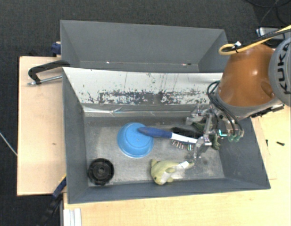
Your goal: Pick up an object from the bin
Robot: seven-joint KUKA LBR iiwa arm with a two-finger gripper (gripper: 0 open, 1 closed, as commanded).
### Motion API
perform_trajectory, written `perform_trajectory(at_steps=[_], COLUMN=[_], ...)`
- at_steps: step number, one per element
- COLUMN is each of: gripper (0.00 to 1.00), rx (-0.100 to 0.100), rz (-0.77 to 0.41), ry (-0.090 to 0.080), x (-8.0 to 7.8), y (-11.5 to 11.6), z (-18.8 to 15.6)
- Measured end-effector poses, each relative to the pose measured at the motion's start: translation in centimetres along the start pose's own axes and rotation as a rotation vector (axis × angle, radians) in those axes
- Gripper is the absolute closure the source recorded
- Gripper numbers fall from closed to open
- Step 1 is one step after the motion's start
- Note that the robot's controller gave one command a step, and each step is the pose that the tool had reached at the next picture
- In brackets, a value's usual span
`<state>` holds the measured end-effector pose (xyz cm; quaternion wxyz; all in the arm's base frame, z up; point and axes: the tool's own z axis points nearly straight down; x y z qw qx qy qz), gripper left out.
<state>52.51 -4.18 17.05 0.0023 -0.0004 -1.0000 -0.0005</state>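
Gripper (197, 153): low in the right part of the bin (74, 140); whether it is spread or pressed together, I cannot tell.
Nearby things: blue-handled brush (159, 133), its white bristle end just left of the gripper; pale yellow soft toy (165, 171) just below it, by the near wall.
Blue bowl (135, 140): mid-floor, under the brush handle.
Black round cap (100, 170): near-left corner, well apart.

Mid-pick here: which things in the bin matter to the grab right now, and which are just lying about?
In play:
gripper
pale yellow-green soft toy, close to it
blue-handled brush, close beside it

Lying about:
blue bowl, under the brush handle
black round cap, near left corner
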Motion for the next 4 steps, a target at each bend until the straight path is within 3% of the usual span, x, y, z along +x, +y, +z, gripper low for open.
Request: perform_trajectory(at_steps=[1, 2, 3, 4], gripper=[0.0, 1.0, 1.0, 1.0], rx=[0.002, 0.003, 0.005, 0.008], rz=[-0.336, -0.335, -0.471, -0.78], ry=[-0.009, -0.022, -0.016, -0.011], x=[-2.7, -3.1, -2.4, -0.8], y=[-1.3, -1.2, -1.4, -11.0], z=[9.8, 9.5, -2.5, -12.1])
